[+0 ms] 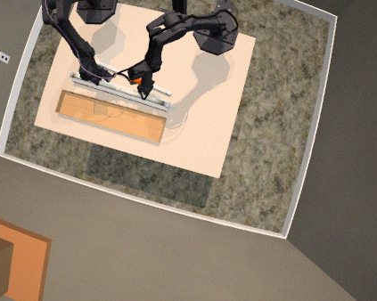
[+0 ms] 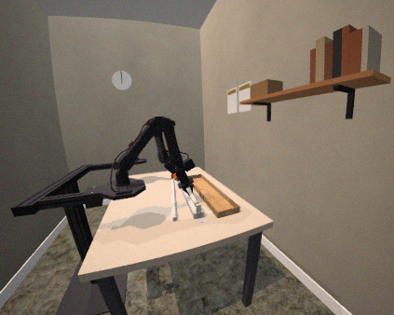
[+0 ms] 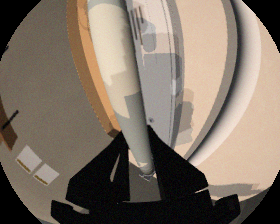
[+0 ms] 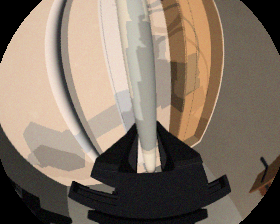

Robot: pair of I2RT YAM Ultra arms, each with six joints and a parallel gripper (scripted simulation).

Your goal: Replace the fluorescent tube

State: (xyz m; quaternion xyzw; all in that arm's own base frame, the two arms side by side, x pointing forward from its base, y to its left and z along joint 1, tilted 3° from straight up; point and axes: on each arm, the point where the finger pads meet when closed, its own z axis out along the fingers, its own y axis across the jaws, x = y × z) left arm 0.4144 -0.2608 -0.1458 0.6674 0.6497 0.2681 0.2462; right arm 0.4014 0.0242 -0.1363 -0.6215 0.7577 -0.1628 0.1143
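Observation:
The old fluorescent tube (image 1: pixel 118 89) lies in the long grey light fixture (image 1: pixel 161 107) in the middle of the bench. My left gripper (image 1: pixel 143 92) is shut on the tube towards one end; in the left wrist view its fingers press on both sides of the tube (image 3: pixel 140 63). My right gripper (image 1: pixel 94 78) is shut on the tube towards the other end, as the right wrist view (image 4: pixel 145 156) shows. The white LED tube (image 1: pixel 161 90) lies flat on the bench beside the fixture, on the arms' side. The open brown carton (image 1: pixel 110 117) lies on the fixture's other side, parallel to it.
The carton (image 2: pixel 215 196), fixture (image 2: pixel 194 205) and LED tube (image 2: pixel 174 205) lie side by side, close together. Both arm bases stand at the bench's back edge. A wall with a shelf (image 2: pixel 313 86) runs past the carton side of the bench.

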